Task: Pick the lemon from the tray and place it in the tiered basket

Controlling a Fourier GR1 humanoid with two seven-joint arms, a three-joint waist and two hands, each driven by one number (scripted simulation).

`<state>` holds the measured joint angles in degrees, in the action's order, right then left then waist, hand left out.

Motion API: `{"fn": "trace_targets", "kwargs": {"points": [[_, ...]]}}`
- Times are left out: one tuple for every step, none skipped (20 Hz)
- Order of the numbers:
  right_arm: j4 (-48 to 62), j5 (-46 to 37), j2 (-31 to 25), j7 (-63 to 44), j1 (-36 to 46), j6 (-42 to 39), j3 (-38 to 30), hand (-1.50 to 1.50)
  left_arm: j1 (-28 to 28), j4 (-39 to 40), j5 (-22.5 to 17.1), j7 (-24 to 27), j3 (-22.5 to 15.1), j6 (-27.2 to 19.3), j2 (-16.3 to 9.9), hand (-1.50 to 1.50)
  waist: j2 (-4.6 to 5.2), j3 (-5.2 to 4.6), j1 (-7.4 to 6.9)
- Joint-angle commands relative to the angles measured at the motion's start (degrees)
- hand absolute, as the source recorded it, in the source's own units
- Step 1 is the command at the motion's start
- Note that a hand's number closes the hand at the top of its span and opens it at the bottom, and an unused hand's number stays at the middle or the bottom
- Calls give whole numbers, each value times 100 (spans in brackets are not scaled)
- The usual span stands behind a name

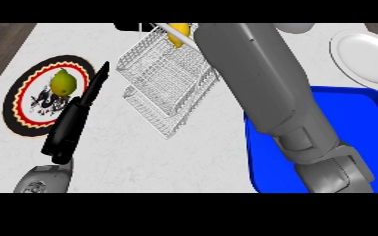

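A yellow lemon [178, 33] shows at the far end of the wire tiered basket [166, 82], right beside the end of my right forearm. Only a black sliver of my right hand [131, 26] is visible at the picture's top edge, above the basket; its grip is hidden. The blue tray [347, 125] lies at the right, partly under my right arm. My left hand [74, 115] rests open at the left and holds nothing, stretched along the right rim of a patterned plate.
A yellow-green fruit [64, 82] sits on the round red, black and white patterned plate [22, 110] at the left. A white plate [358, 55] stands at the far right. My right forearm crosses the counter diagonally.
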<state>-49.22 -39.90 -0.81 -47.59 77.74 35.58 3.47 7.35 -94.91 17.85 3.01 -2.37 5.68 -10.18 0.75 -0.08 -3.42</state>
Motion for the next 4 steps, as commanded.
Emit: {"fn": "trace_targets", "kwargs": {"points": [[264, -526, -190, -373, 278, 989, -271, -150, -50, 90, 3, 108, 151, -83, -43, 0, -48, -2, 199], [115, -702, -263, -410, -70, 1091, -199, -150, -207, -47, 5, 47, 163, -100, -48, 0, -88, 3, 279], [80, -836, -401, -811, 92, 985, -295, -150, -354, -30, 56, 131, 116, -196, 36, 0, -116, 1, 328], [10, -1062, -336, -1006, 61, 1155, -265, -150, -361, -150, 66, 107, 174, -188, -43, 0, -130, 3, 340]]}}
